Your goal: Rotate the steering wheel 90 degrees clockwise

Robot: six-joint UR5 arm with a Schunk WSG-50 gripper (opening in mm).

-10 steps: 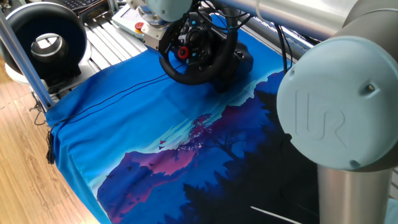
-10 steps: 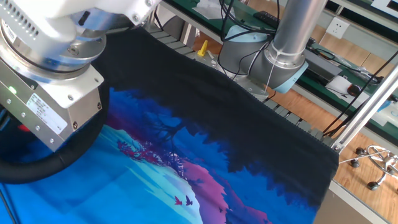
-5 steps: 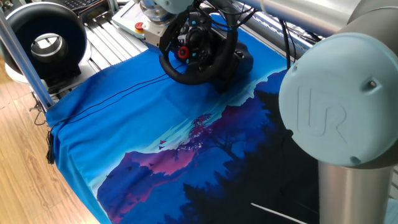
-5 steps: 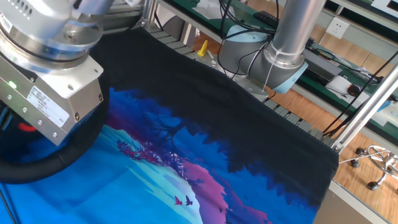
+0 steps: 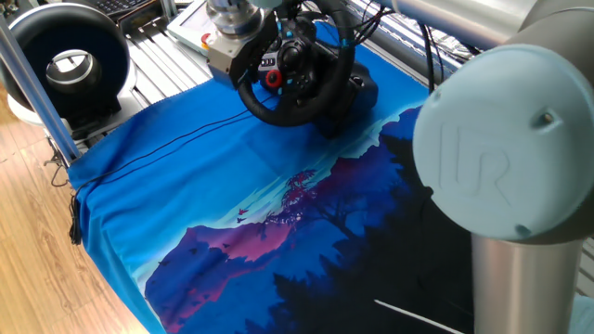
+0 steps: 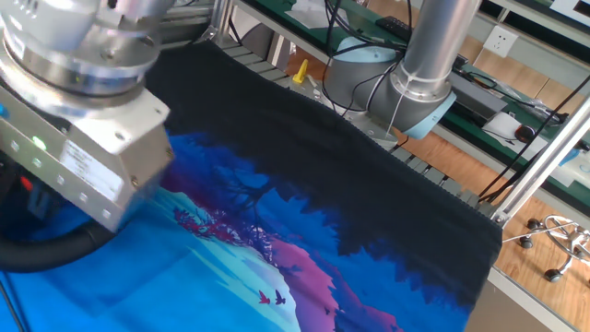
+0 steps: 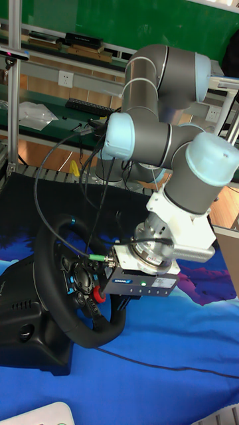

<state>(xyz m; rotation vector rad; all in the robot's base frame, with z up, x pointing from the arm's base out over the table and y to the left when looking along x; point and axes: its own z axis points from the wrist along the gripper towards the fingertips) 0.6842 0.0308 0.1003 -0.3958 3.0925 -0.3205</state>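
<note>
At the far end of the table, on the blue stretch of the printed cloth [image 5: 186, 186], the steering wheel [image 5: 295, 116] is standing on its black base, its rim facing out toward the open part of the cloth, the red knob [image 5: 273, 78] showing on the hub. The gripper [image 7: 121, 304] is pressing in at the rim's lower right as the tall fixed view has it; two dark fingers [image 7: 124, 303] are reaching down beside the rim there, but the grey gripper body is hiding the contact (no view is showing the fingertips cleanly), so I cannot tell how wide the jaws are standing or whether they are actually clamping the rim.

The main risk, as I judge it, is slipping: if the fingers are only pushing against the thick rim and not pinching it, the wheel may be sliding past them partway through the quarter turn. A second worry is the cable [image 7: 46, 172] looping from the arm across the wheel's top; a wrist twist could be dragging it onto the rim or hub.

Off to one side, a black ring-shaped device [image 5: 67, 65] with a pale centre is sitting well apart from the wheel, clear of the motion. The arm's own large elbow joint [image 5: 501, 148] is blocking much of one fixed view.
</note>
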